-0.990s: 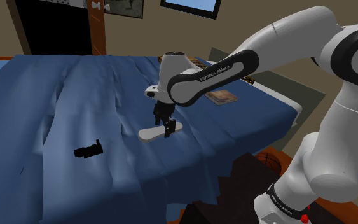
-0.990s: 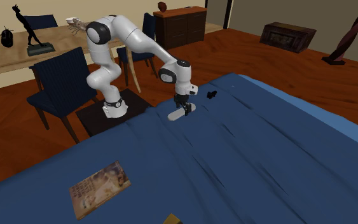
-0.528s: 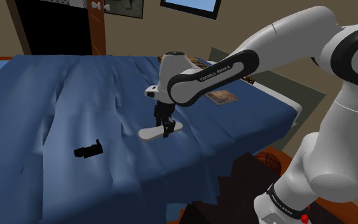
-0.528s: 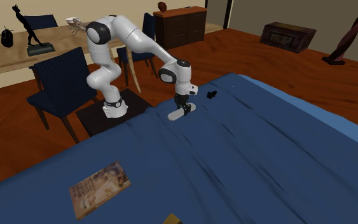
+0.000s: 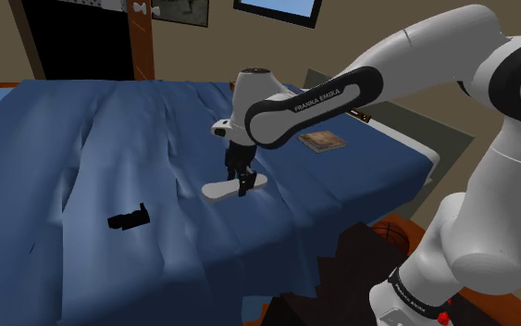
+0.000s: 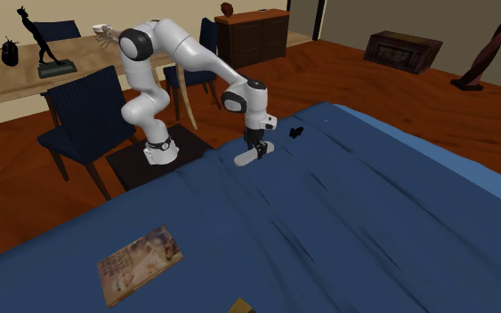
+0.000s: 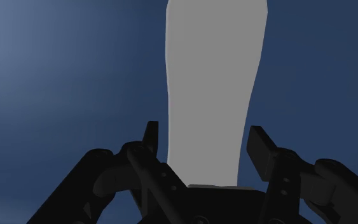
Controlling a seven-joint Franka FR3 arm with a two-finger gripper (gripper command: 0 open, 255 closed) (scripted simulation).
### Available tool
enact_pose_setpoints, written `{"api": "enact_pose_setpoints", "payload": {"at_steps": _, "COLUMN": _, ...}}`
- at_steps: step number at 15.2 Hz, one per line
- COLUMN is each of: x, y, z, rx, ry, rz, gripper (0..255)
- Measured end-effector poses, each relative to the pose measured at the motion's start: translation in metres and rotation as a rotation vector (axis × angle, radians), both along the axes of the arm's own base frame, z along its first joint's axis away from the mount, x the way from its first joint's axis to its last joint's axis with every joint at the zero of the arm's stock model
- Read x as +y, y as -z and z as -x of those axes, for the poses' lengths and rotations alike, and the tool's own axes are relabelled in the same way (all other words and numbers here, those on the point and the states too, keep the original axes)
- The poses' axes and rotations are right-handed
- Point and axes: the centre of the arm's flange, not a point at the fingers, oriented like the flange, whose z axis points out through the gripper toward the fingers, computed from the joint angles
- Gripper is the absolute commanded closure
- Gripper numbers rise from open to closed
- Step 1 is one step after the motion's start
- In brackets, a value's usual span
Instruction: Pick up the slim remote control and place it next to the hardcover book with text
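Your white arm (image 5: 323,97) reaches up and toward the shoulder view's left, its wrist is bent straight down, and the black gripper (image 5: 241,183) has its fingers (image 7: 262,147) clasped on the slim remote control (image 5: 214,192).

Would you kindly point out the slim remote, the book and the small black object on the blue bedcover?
slim remote (image 5: 215,192): shoulder view, its rounded end.
book (image 6: 139,262): second exterior view, middle of its cover.
small black object (image 5: 129,219): shoulder view, its middle.
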Motion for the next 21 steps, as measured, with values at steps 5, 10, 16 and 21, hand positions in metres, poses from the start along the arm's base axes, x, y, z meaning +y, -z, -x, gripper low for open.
{"api": "enact_pose_setpoints", "payload": {"at_steps": 5, "x": -0.001, "y": -0.026, "z": -0.001, "rx": 0.0, "ry": 0.0, "rz": 0.0, "gripper": 255}}
{"api": "enact_pose_setpoints", "payload": {"at_steps": 10, "x": 0.001, "y": -0.052, "z": -0.001, "rx": 0.0, "ry": 0.0, "rz": 0.0, "gripper": 255}}
{"api": "enact_pose_setpoints", "payload": {"at_steps": 16, "x": -0.015, "y": -0.077, "z": 0.004, "rx": 0.0, "ry": 0.0, "rz": 0.0, "gripper": 255}}
{"api": "enact_pose_setpoints", "payload": {"at_steps": 21, "x": -0.077, "y": -0.081, "z": 0.02, "rx": 0.0, "ry": 0.001, "rz": 0.001, "gripper": 255}}
